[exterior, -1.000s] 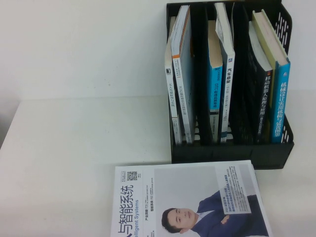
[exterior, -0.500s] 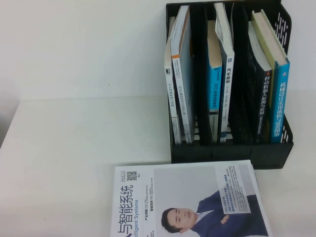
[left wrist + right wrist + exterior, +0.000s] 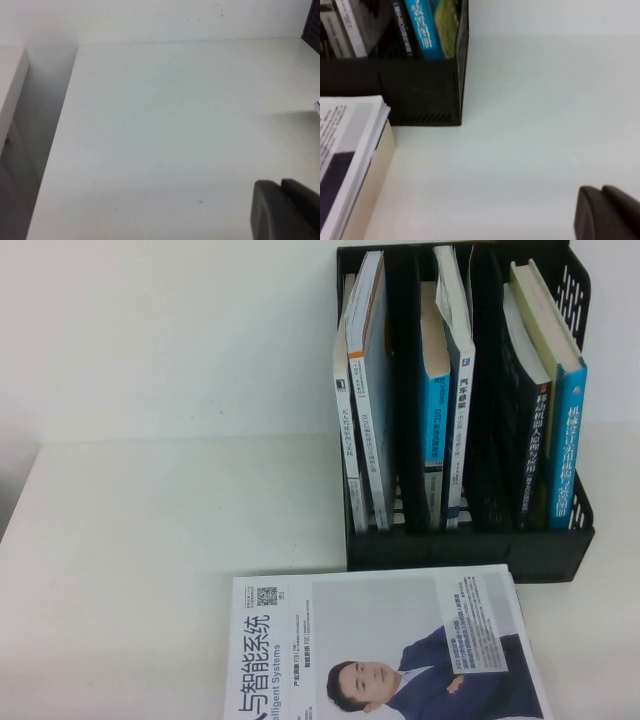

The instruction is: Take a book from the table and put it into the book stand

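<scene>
We counted six upright books in the one black book stand (image 3: 465,540) at upper right, one white-covered book (image 3: 385,650) lying bottom centre on the white surface (image 3: 150,540). The navy book was nowhere visible. Left claw (image 3: 285,210) hovered clenched, empty; right claw (image 3: 607,212) looked clenched too.

Neither arm shows in the high view; each appears only in its own wrist view, as a dark shape at the frame's corner.

The left tool (image 3: 282,210) hangs above the bare white worktop (image 3: 165,125), well apart from the black book stand (image 3: 312,27), of which only a sliver shows at the picture's edge. Its two dark fingers (image 3: 265,212) lie pressed together with no gap between them, holding nothing.

The right tool (image 3: 605,212) hovers over the worktop on the open side of the book stand, apart from the stand's corner. Its two dark fingers (image 3: 587,212) meet along a thin seam, closed and empty.
</scene>
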Motion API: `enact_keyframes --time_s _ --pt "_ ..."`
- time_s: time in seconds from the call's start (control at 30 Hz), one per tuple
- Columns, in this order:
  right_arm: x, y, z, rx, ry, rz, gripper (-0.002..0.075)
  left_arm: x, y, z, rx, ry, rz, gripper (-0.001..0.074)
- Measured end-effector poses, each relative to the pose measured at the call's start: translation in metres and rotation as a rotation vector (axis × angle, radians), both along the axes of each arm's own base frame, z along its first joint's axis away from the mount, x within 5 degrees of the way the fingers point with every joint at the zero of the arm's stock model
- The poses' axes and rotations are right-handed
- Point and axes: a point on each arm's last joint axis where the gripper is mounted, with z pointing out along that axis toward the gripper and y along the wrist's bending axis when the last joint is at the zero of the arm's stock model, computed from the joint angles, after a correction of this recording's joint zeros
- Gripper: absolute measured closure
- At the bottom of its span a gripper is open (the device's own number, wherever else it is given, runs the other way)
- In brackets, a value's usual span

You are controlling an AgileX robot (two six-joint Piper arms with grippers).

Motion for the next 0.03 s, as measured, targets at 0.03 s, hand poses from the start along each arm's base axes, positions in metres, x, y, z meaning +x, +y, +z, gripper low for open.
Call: enact_keyframes --time_s 0.03 --pt "0.0002 0.0 0.0006 0.0 -0.007 0.0 0.0721 0.0 0.0 0.0 0.0 0.0 0.0 0.0737"
